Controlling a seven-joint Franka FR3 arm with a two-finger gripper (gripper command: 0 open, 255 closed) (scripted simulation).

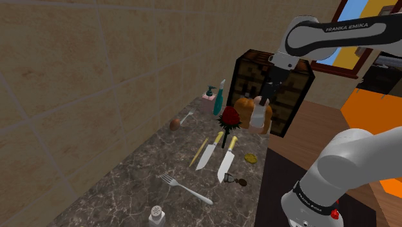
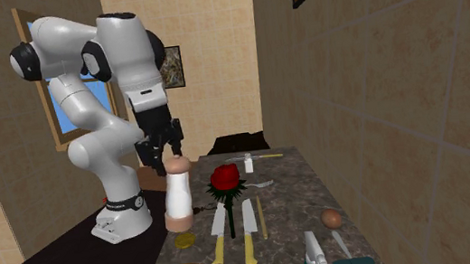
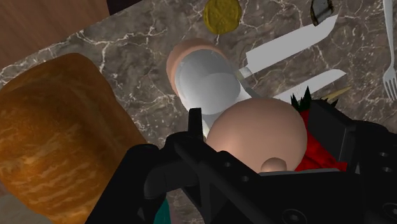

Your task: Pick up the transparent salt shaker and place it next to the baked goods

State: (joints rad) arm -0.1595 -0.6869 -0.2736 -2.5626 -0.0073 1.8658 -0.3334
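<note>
- The gripper (image 2: pixel 165 160) sits over the shaker's (image 2: pixel 177 197) domed cap. The jaws stand open around it.
- The shaker stands upright below the jaws, with the loaf (image 3: pixel 57 133) just beside it.
- Risk: it is tall and slim and close to the counter (image 2: pixel 296 201) edge. A sideways pull-away could tip it over the edge or onto the rose (image 2: pixel 225 179).
- Looks: pinkish cap and foot, clear glassy body.

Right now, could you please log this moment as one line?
gripper: open around salt shaker | pose: upright | position: beside bread loaf, counter edge
</note>
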